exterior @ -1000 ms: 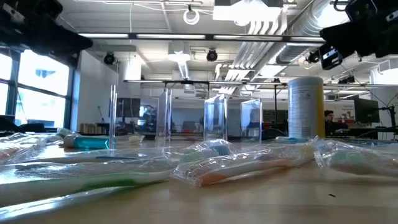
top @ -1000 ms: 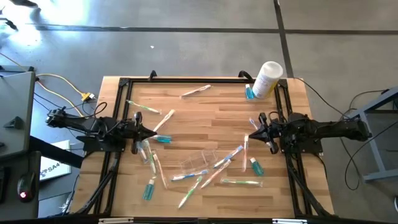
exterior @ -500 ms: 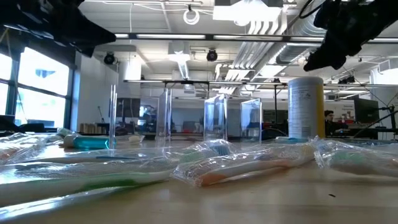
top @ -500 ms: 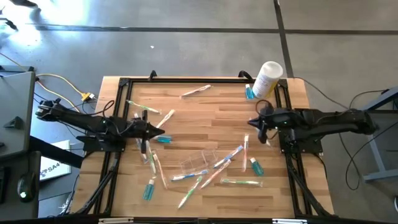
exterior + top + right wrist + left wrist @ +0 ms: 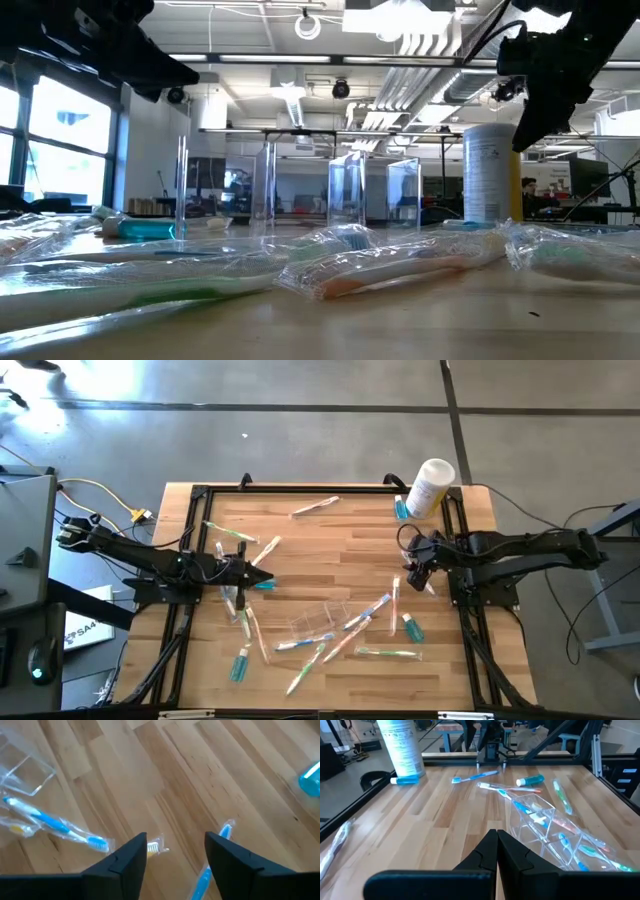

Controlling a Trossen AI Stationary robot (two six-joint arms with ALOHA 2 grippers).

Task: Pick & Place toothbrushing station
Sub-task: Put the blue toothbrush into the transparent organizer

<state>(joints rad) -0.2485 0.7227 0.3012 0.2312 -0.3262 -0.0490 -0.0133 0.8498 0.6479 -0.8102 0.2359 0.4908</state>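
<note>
Wrapped toothbrushes lie scattered flat on the wooden table, among them a white one at the far side and a blue one near the middle. Teal tubes lie among them. A clear plastic holder lies near the table's middle. My left gripper hovers shut above the left part, beside a teal tube. My right gripper hangs open above the right part, slanting down over a blue toothbrush, touching nothing.
A tall white bottle stands at the far right corner with a teal tube beside it. A black frame runs along the table's edges. Bare wood lies between the two grippers.
My left gripper has gone toward the table's right edge, staying shut. My right gripper has lowered and tipped from nearly level to slanting down at the table. The toothbrushes, tubes and holder lie as before.
</note>
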